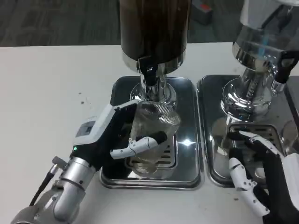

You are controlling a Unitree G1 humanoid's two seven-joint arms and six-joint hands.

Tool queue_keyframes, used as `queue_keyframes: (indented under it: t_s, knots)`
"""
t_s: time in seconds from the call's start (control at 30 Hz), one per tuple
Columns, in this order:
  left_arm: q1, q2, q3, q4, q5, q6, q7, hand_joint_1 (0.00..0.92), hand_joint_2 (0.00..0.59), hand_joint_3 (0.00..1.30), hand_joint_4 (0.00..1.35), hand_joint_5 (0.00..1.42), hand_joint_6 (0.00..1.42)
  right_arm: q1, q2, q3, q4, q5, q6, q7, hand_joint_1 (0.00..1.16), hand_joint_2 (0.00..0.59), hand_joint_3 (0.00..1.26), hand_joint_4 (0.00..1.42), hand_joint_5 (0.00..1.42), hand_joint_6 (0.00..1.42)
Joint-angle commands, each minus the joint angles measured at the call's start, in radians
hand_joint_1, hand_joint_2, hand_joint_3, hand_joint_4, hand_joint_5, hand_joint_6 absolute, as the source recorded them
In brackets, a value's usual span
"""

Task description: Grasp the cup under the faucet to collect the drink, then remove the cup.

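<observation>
Head view, left robot hand apparently gripping cup

Clear cup under black faucet

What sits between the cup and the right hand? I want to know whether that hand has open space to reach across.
In the head view, the raised rims of the two steel drip trays lie between the cup and the right hand.
</observation>
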Motion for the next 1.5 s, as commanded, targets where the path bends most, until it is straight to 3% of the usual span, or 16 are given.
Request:
queue_keyframes:
  t_s: [0.03,0.3,0.7,1.03,1.5]
  knots:
    - [0.017,0.022,-0.004,-0.011,0.007,-0.019,0.034,0.129,0.114,0.44,0.54,0.54,0.55,0.008,0.007,0.003,0.009,-0.003,0.002,-0.015,0.18,0.466,0.38,0.27,0.29,0.38]
    - [0.034,0.048,0.001,-0.021,0.008,-0.028,0.077,0.116,0.117,0.44,0.54,0.55,0.55,-0.009,0.002,0.001,0.018,0.003,0.001,-0.008,0.18,0.466,0.38,0.27,0.29,0.38]
    - [0.046,0.062,-0.020,-0.020,0.007,-0.017,0.024,0.045,0.097,0.41,0.47,0.42,0.38,-0.005,-0.001,0.002,0.013,0.006,-0.001,-0.005,0.18,0.466,0.38,0.27,0.29,0.38]
    - [0.045,0.065,-0.035,-0.042,0.026,0.016,0.012,0.000,0.097,0.41,0.45,0.40,0.32,-0.009,-0.002,0.003,0.015,0.008,0.001,-0.004,0.18,0.466,0.37,0.26,0.29,0.38]
    - [0.022,0.060,-0.067,-0.078,0.045,0.113,0.000,0.000,0.103,0.32,0.33,0.31,0.24,-0.015,-0.009,0.006,0.023,0.018,0.000,0.004,0.18,0.465,0.36,0.26,0.30,0.40]
